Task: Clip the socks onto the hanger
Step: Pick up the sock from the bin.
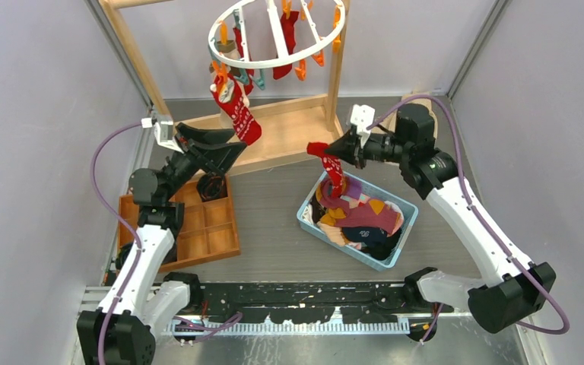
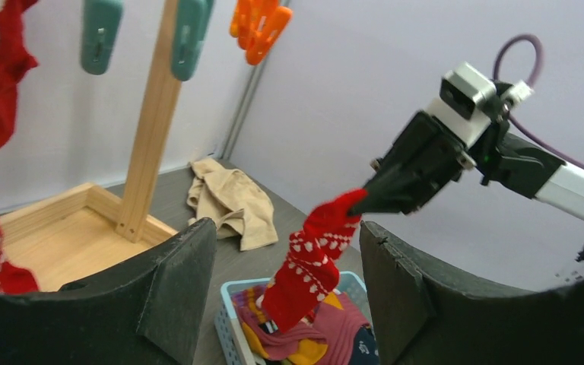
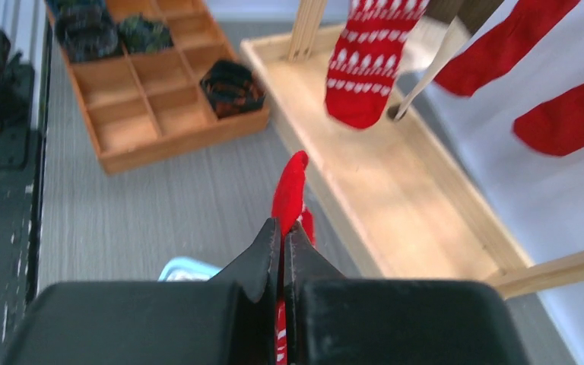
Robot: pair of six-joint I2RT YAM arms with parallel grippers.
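the right fingers point(image 3: 283, 236) are pressed shut on the toe end of a red sock point(image 1: 336, 179), with a short tip of fabric poking out past their tips. the sock hangs from them nearly straight down, long axis slightly slanted, and its low end reaches the pile in the blue basket point(image 1: 303, 211) directly under the fingers; whether it is clear of the pile i cannot tell. it is soft and limp, red with small white marks along the leg.

the left fingers point(image 1: 232, 146) stand wide apart and hold nothing, facing the right pair across a gap. a red patterned sock point(image 1: 237, 110), already hung, dangles just beside them.

the hanger point(image 1: 277, 34) sits above and beyond both pairs, and the left fingers look nearer to it. free teal point(image 2: 100, 34) and orange clips point(image 2: 262, 26) hang from its ring, so the held sock would likely have to go up and across to reach one.
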